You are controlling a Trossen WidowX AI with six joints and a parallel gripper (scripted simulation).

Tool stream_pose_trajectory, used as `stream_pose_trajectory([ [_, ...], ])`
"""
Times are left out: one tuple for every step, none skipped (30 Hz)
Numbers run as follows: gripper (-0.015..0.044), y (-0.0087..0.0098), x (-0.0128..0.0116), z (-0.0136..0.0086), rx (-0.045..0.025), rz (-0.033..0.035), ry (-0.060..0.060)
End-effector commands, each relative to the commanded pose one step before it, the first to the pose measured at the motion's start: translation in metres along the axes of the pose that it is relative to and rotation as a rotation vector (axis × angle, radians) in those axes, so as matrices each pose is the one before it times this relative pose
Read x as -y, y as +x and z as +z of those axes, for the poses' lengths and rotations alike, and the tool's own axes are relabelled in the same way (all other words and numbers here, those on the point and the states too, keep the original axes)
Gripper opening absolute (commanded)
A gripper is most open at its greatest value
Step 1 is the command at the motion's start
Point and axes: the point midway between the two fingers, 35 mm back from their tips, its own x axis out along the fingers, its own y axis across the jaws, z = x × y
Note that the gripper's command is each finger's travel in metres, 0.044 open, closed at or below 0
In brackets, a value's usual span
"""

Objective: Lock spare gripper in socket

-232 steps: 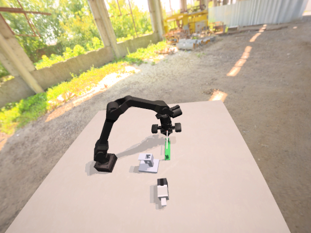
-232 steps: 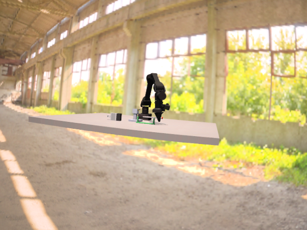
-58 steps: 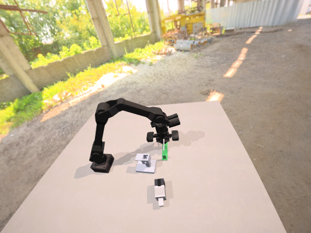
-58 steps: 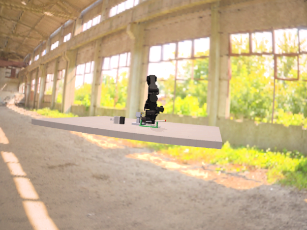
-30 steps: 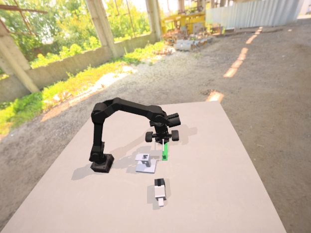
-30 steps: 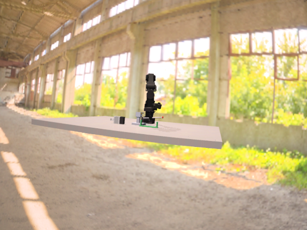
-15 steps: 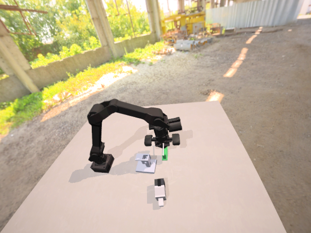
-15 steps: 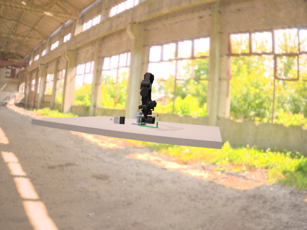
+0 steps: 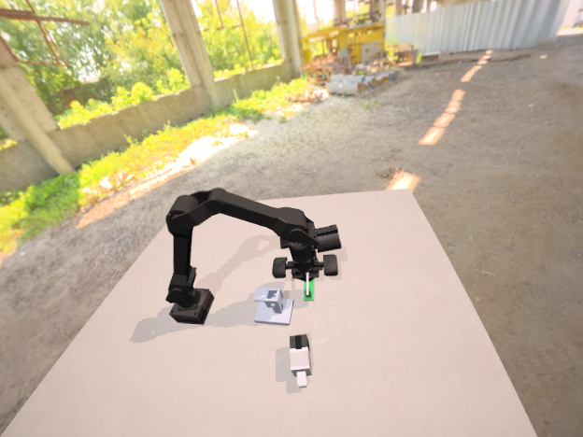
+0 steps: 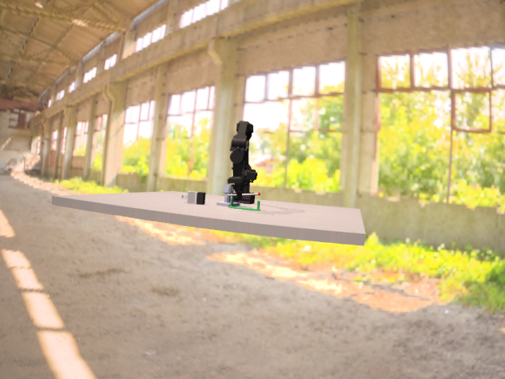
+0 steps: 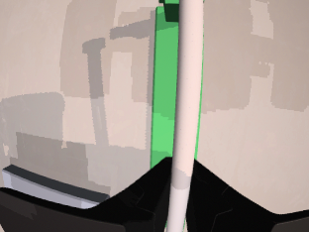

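Concrete pillars [image 9: 191, 51] [image 10: 353, 105] and leafy trees [image 9: 112, 42] [image 10: 420, 142] stand beyond the pale table [image 9: 400, 329] [image 10: 318, 222] [image 11: 243, 154].

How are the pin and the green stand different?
The pin is whitish with a red end, but the stand is green. The pin is a round rod, while the stand is a flat strip with upright ends. The hand grips the pin; the stand sits on the table. Both are long and thin.

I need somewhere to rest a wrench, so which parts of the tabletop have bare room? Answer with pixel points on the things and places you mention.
Bare: right of the spare gripper [image 9: 300, 359] [image 10: 195, 198], in the top view, toward the table's right edge. Crowded: around the mount [image 9: 274, 317], green cradle [image 9: 308, 297] [image 10: 244, 208] [image 11: 164, 99] and tool [image 9: 306, 276].
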Motion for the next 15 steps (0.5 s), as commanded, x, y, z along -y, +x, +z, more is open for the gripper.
stream_pose_trajectory([
  [0.0,0.00837,-0.00223,-0.00134,-0.00042,0.00268,-0.0017],
  [0.0,0.00149,0.0,-0.00018,0.00015,-0.00106,0.0],
  [0.0,0.0015,-0.00001,-0.00018,0.00015,-0.00107,0.0],
  [0.0,0.00147,-0.00002,-0.00018,0.00017,-0.00117,0.0],
  [0.0,0.00148,-0.00003,-0.00018,0.00017,-0.00118,0.0],
  [0.0,0.00147,-0.00002,-0.00018,0.00017,-0.0012,0.0],
  [0.0,0.00147,-0.00003,-0.00018,0.00017,-0.0012,0.0],
  [0.0,0.00142,-0.00008,-0.00018,-0.00002,0.00013,-0.0001],
  [0.0,0.00129,-0.00008,-0.00016,-0.00001,0.00012,-0.0001],
  [0.0,0.00094,-0.00006,-0.00012,-0.00001,0.00009,-0.0001],
  [0.0,0.00057,-0.00004,-0.00007,-0.00001,0.00005,0.0],
  [0.0,0.0005,-0.00002,-0.00006,0.00008,-0.00042,-0.0002],
  [0.0,0.00094,-0.00004,-0.00011,0.00014,-0.00078,-0.0004],
  [0.0,0.00071,-0.00003,-0.00008,0.00011,-0.00059,-0.0003],
  [0.0,0.00024,-0.00001,-0.00003,0.00004,-0.0002,-0.0001],
])
